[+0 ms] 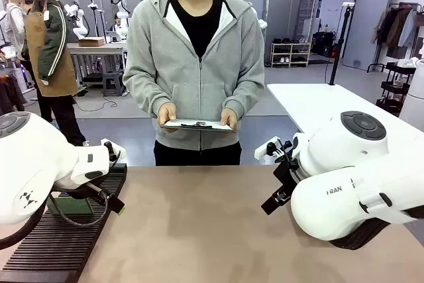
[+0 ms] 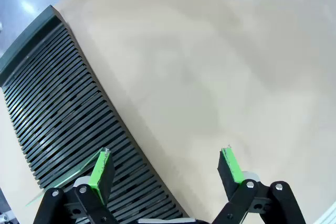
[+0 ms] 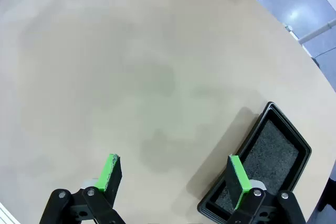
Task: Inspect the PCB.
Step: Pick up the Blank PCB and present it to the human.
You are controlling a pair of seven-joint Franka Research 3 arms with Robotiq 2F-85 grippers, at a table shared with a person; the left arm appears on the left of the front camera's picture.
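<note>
**PCB sitting on the left, just beside the left gripper**

The PCB [image 1: 71, 205] is resting on the black slatted rack [image 2: 63, 108] at the table's [image 1: 199, 230] 8 o'clock corner, tucked under the left arm. Its long side is running 9 to 3 o'clock, along the slats. It is showing as a small dark green rectangle with a paler rim. Whether it is lying flat or leaning in a slot is not clear.

The left gripper [image 2: 165, 153] is hanging released, jaws wide, straddling the rack's edge with one pad over the slats and one over bare table. The board is lying toward its 8 o'clock, so this arm looks the nearer one. The right gripper [image 3: 173, 158] is hovering released as well, well apart on the 3 o'clock side, next to a black tray [image 3: 265, 153].

At 12 o'clock, the person is holding a white clipboard [image 1: 197, 124] in both hands.
</note>
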